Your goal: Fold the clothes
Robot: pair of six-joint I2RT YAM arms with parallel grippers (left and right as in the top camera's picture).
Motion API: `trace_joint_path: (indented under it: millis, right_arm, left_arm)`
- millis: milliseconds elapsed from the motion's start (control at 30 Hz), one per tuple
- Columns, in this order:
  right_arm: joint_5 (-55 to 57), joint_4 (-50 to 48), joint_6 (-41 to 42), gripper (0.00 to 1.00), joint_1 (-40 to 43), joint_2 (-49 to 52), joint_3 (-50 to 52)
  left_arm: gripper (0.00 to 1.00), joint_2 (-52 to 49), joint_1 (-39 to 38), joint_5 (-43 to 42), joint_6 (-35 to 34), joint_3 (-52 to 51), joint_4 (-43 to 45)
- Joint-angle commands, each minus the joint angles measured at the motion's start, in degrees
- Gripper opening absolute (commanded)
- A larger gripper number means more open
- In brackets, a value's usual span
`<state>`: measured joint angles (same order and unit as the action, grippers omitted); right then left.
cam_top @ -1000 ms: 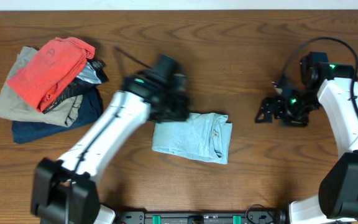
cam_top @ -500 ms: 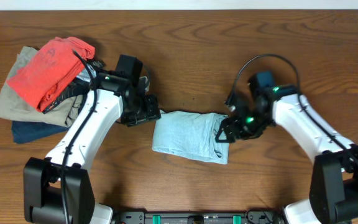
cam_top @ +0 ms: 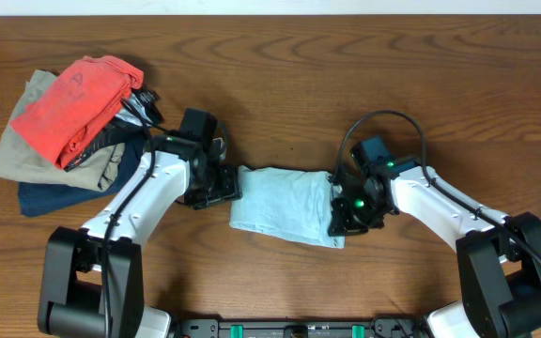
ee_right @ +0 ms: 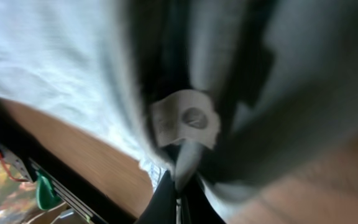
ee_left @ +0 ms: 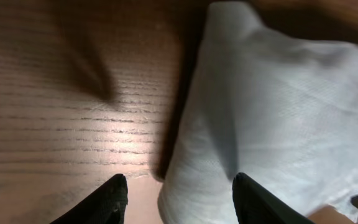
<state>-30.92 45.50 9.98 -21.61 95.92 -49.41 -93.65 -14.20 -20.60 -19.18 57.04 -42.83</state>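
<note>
At far left the coral-red garment (cam_top: 78, 103) tops its pile, untouched; the left claw (cam_top: 222, 183) has swung off the cloth to its left edge, half open, pinching nothing; the clothes (cam_top: 285, 202) lie mid-surface (cam_top: 346, 75), already folded small; the right claw (cam_top: 341, 218), well away a second ago, has clamped onto the right hem, likely readying another fold.
</note>
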Motion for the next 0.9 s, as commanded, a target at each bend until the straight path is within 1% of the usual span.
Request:
trace_joint_path:
  millis: [0, 133, 200, 300, 400, 467, 533, 567, 633, 667, 733, 800, 867]
  right_arm:
    - [6.0, 3.4, 6.6, 0.01, -0.3, -0.8, 0.5]
    - [12.1, 8.0, 9.7, 0.01, 0.5, -0.8, 0.5]
    - [15.1, 8.9, 10.1, 0.01, 0.9, -0.8, 0.5]
    - [20.8, 9.1, 13.2, 0.03, 1.0, -0.8, 0.5]
    - [28.7, 8.9, 16.7, 0.16, 1.0, -0.8, 0.5]
    - [33.4, 9.0, 18.0, 0.21, 1.0, -0.8, 0.5]
    - [37.2, 9.1, 19.4, 0.39, 1.1, -0.8, 0.5]
    - [38.4, 9.1, 19.8, 0.46, 1.4, -0.8, 0.5]
    - [39.5, 8.5, 19.8, 0.53, 2.5, -0.8, 0.5]
    - [39.5, 8.1, 19.7, 0.56, 3.1, -0.8, 0.5]
    - [39.3, 8.0, 19.7, 0.57, 4.1, -0.8, 0.5]
    - [38.9, 8.0, 19.7, 0.57, 4.9, -0.8, 0.5]
    - [38.6, 8.0, 19.5, 0.57, 5.4, -0.8, 0.5]
  left_arm:
    - [0.56, -0.8, 0.0, 0.4, 1.1, -2.7, 1.1]
    - [0.56, -0.8, 0.0, -1.7, 1.1, -5.5, 4.1]
    - [0.56, -0.8, -0.6, -1.9, 1.1, -6.7, 5.9]
    - [0.57, -0.8, -2.4, -1.9, 1.1, -7.6, 7.7]
    - [0.57, -0.8, -4.6, -1.8, 1.1, -7.8, 9.1]
    - [0.57, -0.8, -6.0, -1.8, 1.1, -7.8, 9.8]
    - [0.57, -0.8, -6.4, -1.9, 1.1, -7.8, 10.4]
    - [0.61, -0.8, -6.4, -1.9, 1.1, -7.8, 10.7]
    - [0.67, -0.8, -6.3, -1.9, 1.1, -7.7, 10.8]
    - [0.70, -0.8, -6.2, -2.3, 1.1, -7.7, 10.8]
    - [0.76, -0.8, -6.2, -5.3, 1.1, -7.7, 10.8]
    - [0.77, -0.8, -6.3, -10.0, 1.1, -7.7, 10.8]
    - [0.78, -0.8, -6.3, -12.4, 0.7, -7.7, 10.8]
